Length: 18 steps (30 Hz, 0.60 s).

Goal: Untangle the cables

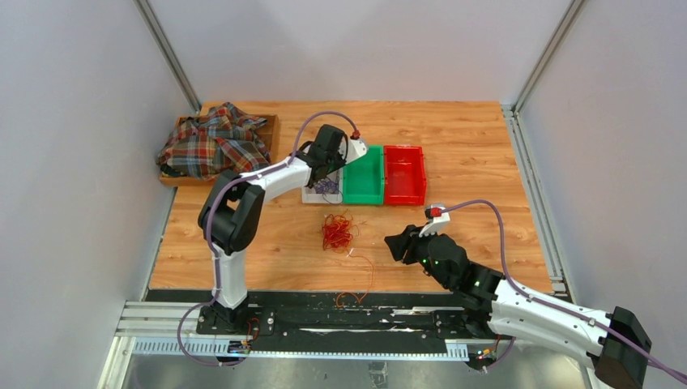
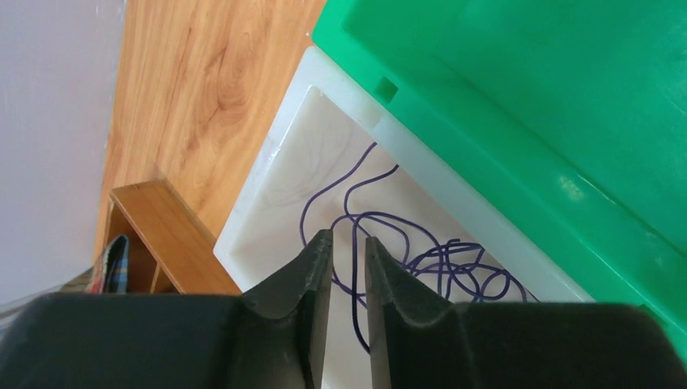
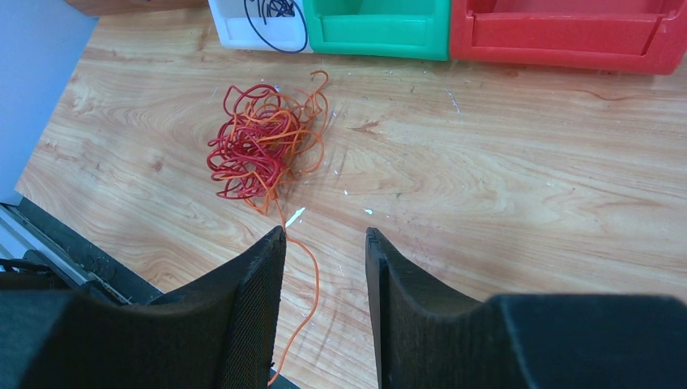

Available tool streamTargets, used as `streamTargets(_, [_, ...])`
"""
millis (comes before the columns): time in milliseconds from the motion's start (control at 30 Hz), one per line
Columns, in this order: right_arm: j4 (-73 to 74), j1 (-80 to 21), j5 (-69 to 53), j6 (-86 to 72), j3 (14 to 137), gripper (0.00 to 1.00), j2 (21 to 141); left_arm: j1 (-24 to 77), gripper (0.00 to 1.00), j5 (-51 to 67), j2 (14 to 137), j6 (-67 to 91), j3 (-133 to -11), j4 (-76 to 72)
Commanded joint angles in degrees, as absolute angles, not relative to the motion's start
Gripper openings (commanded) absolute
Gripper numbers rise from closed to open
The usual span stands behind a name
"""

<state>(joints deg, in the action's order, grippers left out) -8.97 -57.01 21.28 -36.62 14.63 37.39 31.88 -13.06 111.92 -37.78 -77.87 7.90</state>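
Observation:
A red and orange cable clump [image 1: 338, 231] lies on the wooden table in front of the bins, and it also shows in the right wrist view [image 3: 263, 154]. One orange strand [image 3: 312, 275] trails from it toward the near edge. A purple cable [image 2: 437, 259] lies loosely coiled in the white bin [image 2: 267, 211]. My left gripper [image 2: 348, 237] hovers over that bin with its jaws a narrow gap apart, holding nothing. My right gripper [image 3: 324, 233] is open and empty above the table, right of the clump, with the orange strand under its left finger.
A green bin [image 1: 363, 178] and a red bin [image 1: 404, 174] stand right of the white bin [image 1: 312, 194]. A plaid cloth [image 1: 212, 142] fills a wooden tray at the back left. A black rail runs along the near edge.

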Motion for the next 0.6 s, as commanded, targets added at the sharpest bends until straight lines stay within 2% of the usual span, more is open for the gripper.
streamTargets(0, [-8.7,-57.8,23.3,-36.7,17.0,0.41,36.7,30.8,0.37,-8.5,110.4,-36.0,-81.0,12.2])
streamTargets(167, [-8.7,-57.7,22.9,-36.5,17.3,0.41,36.6,29.1,0.67,-2.8,107.8,-35.7,-87.2,20.1])
streamTargets(233, [-8.6,-57.7,22.7,-36.5,17.4,0.41,36.5,28.5,0.76,-1.2,107.3,-35.9,-90.9,24.1])
streamTargets(400, [-8.6,-57.7,22.5,-36.4,17.4,0.4,36.2,27.6,0.79,3.0,104.9,-37.3,-95.0,31.5])
streamTargets(567, [-8.6,-57.7,22.2,-36.3,17.3,0.4,36.5,27.6,0.79,5.5,103.7,-38.6,-93.6,35.5])
